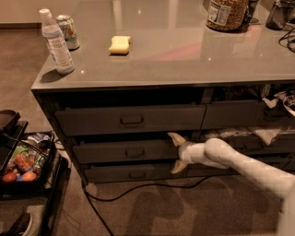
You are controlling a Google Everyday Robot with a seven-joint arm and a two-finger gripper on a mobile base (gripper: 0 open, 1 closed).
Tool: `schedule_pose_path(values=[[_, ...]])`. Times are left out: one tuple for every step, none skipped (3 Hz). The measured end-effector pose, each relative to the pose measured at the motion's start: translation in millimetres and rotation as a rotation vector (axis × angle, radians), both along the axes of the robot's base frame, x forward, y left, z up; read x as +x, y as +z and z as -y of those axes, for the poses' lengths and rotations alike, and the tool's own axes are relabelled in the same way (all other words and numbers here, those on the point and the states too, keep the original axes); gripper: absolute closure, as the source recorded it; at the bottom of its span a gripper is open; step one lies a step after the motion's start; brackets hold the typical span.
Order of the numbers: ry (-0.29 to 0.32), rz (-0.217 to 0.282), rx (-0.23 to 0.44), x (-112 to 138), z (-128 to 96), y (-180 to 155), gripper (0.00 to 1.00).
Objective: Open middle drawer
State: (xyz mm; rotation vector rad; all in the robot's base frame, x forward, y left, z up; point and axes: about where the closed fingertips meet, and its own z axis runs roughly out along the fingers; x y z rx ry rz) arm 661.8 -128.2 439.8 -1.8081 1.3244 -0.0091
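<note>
From my seat, the middle drawer (115, 152) sits in the left stack under the bench (184, 55), between the taller top drawer (92, 120) and the slim bottom drawer (110, 174). It has a wide dark grey front with a small loop handle (134, 152) at its centre and a dark gap above its top edge. I cannot tell whether it is out a little or fully home. At the far left a low cart (55, 184) stands on the floor, with a basket of food packs and round fruit (16, 171) just beside the cabinet's left corner. On the bench top, from the left, I see a water bottle (55, 42) near the front left corner, a can (68, 31) just behind it, a yellow sponge (120, 44) further in, and a big jar (226, 14) at the back right. A black cable (138, 188) runs along the floor below the bottom drawer. The gripper (171, 153) is at the right end of the middle drawer front, well to the right of the handle. Its fingers (175, 138) are spread wide, one tip up at the drawer's upper corner and the other down by the bottom drawer, with nothing held. I cannot tell whether they touch the front. The pale arm (239, 166) comes in from the lower right, crossing in front of the right-hand drawers (239, 115), where loose papers hang out. The carpet in front of the left stack is free apart from the cable.
</note>
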Motion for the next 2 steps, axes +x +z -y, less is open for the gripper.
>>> schedule_pose_path(values=[[-0.019, 0.058, 0.015, 70.8, -19.7, -18.9, 0.0], [-0.019, 0.058, 0.015, 70.8, -19.8, -19.0, 0.0]])
